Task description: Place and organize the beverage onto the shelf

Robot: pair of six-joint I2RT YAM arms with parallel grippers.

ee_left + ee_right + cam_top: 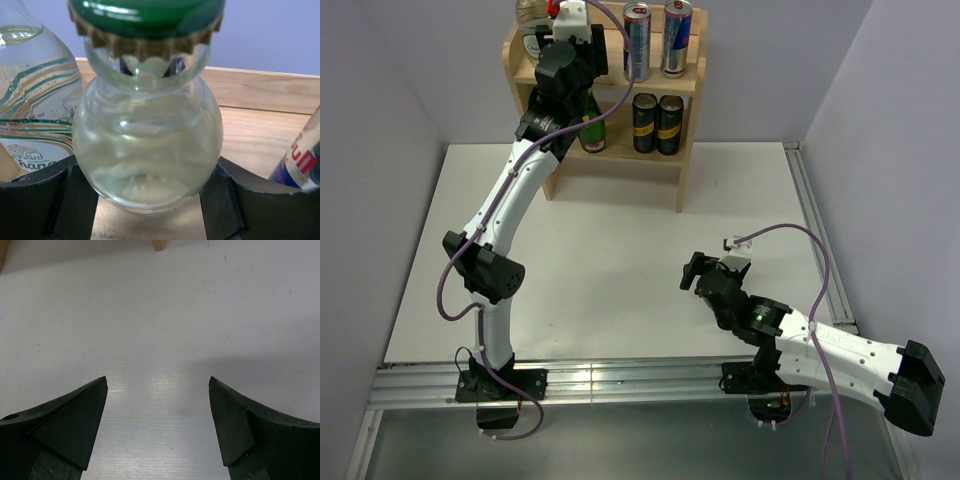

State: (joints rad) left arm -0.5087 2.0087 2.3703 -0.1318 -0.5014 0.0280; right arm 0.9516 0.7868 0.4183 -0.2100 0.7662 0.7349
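Left wrist view shows the left gripper [150,200] pinching a clear bottle [147,145], one dark finger pressed against each side of its round glass body. The bottle stands upright in the grip, its long axis vertical and its green crown cap at the top of the picture. It sits over the top board of the shelf [260,90], in front of the raised back rim. On its left in this view a second clear bottle [35,100] with a striped pale label stands just beside it. A silver-and-blue can [300,160] stands near on the right. The coming move turns on that slot, since the held bottle lies straight ahead between the fingers and between two neighbours. Bare wood shows under the bottle, but its base is hidden, so I cannot tell whether it rests on the board. The glass is clear with pale liquid inside, smooth and likely slippery.

The left arm is the one at the shelf. The right gripper [157,425] hangs well apart from it, over the white table [150,315], with its fingers spread wide and nothing between them. From above, a green bottle [592,132] shows on the lower tier
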